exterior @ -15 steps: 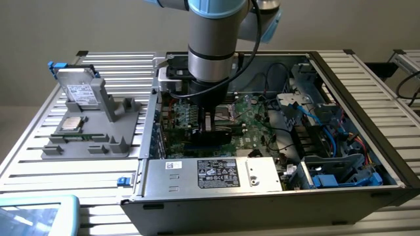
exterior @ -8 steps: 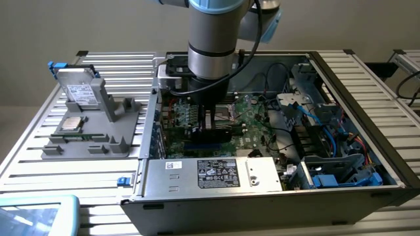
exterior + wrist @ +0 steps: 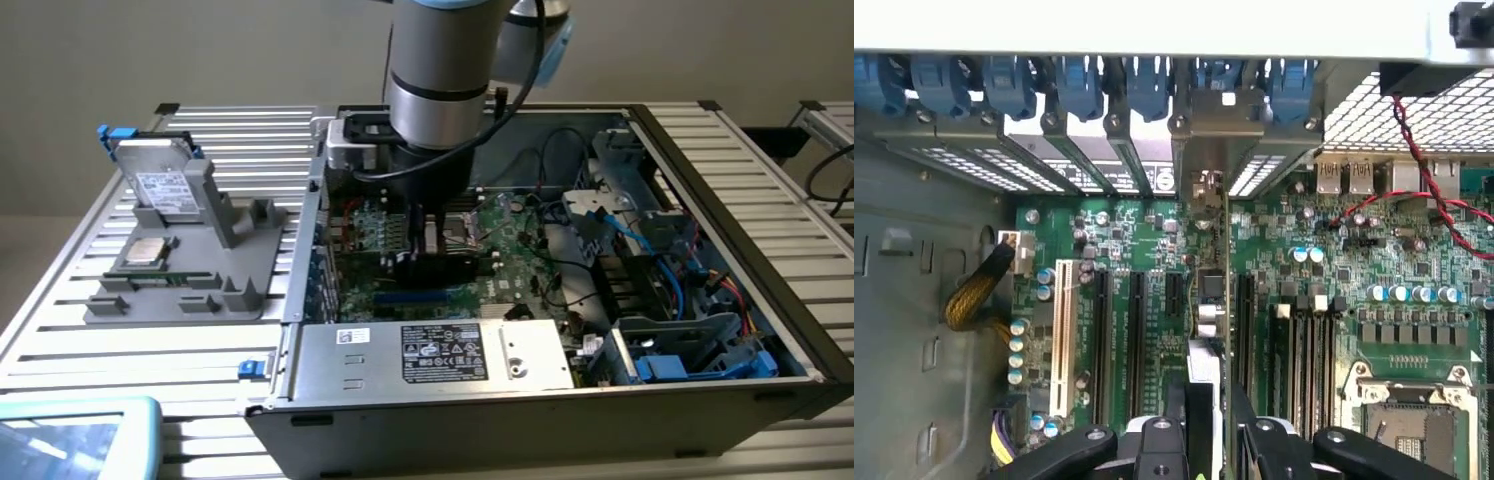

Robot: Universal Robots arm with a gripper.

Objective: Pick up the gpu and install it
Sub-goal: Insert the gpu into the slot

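A: What is sitting on the counter?
B: An open computer case, with the arm reaching down into it.
A: Where is the gpu?
B: It is standing on edge over the motherboard slots, its bracket pointing toward the rear wall; the pincer is clamping it.

The arm runs out past the exterior view's top edge, so its upper length is lost. Down in the case, arm and pincer cover the slot under the gpu, and I cannot tell whether the card is seated. From the wrist it shows edge-on, both faces unseen, its near end buried between the fingers, themselves cut by the frame. The power supply label is too small to read. A teal-rimmed thing is clipped at the corner
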